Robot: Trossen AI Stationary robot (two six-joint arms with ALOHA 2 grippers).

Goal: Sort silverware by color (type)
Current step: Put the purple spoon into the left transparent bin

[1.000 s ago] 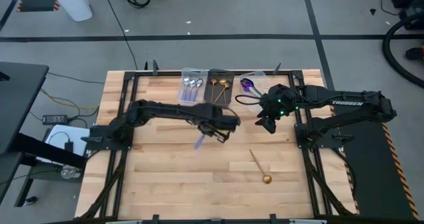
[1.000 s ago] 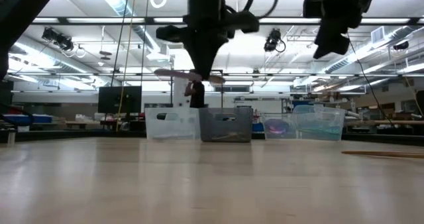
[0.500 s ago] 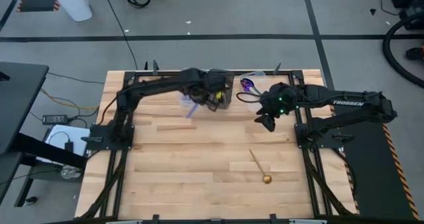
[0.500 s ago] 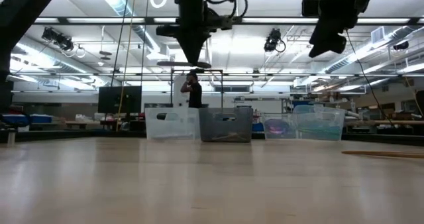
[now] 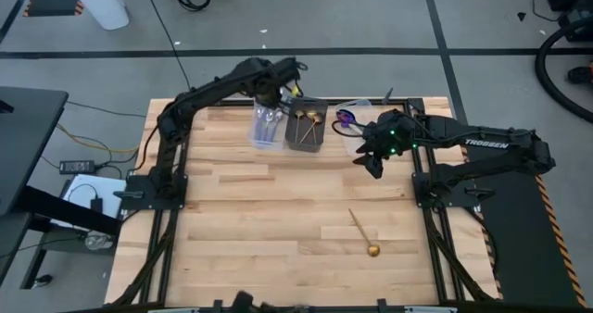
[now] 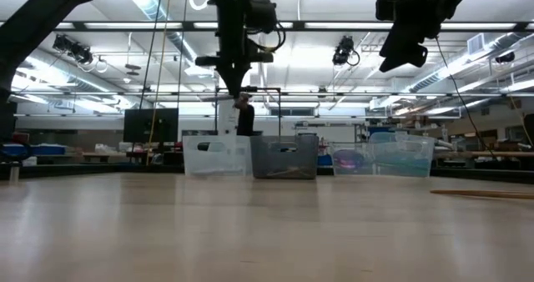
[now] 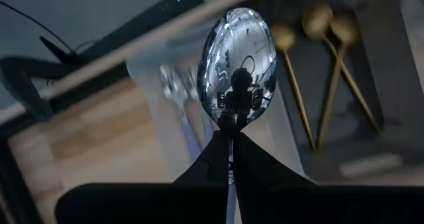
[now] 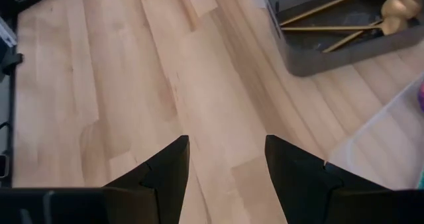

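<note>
My left gripper (image 5: 276, 98) is up over the far bins, shut on a shiny silver spoon (image 7: 237, 65). Under it stand a clear bin (image 5: 267, 128) holding silver spoons, a dark bin (image 5: 308, 128) holding gold spoons (image 7: 331, 71), and a clear bin (image 5: 348, 120) with purple-blue spoons. One gold spoon (image 5: 362, 231) lies flat on the table, near the right side. My right gripper (image 5: 371, 163) hangs open above bare wood beside the rightmost bin, its fingers (image 8: 165, 171) wide apart and touching nothing. My left gripper (image 7: 230, 154) pinches the silver spoon between its two fingertips on the handle just behind the bowl (image 7: 230, 132). The spoon lies across the fingers, and its bowl sticks out to one side. The fingers point down at the bins and the spoon is lifted clear.
The three bins (image 6: 250, 157) stand in a row at the table's far edge. The wooden table (image 5: 241, 220) stretches toward the near edge, with only the gold spoon on it. A black frame runs around the table. A person (image 6: 244, 115) stands in the room far behind.
My left gripper has carried the silver spoon from over the table's middle to the far edge, swinging left until it stands above the clear bin with the silver spoons, shut on the spoon throughout. My right gripper has barely shifted.
</note>
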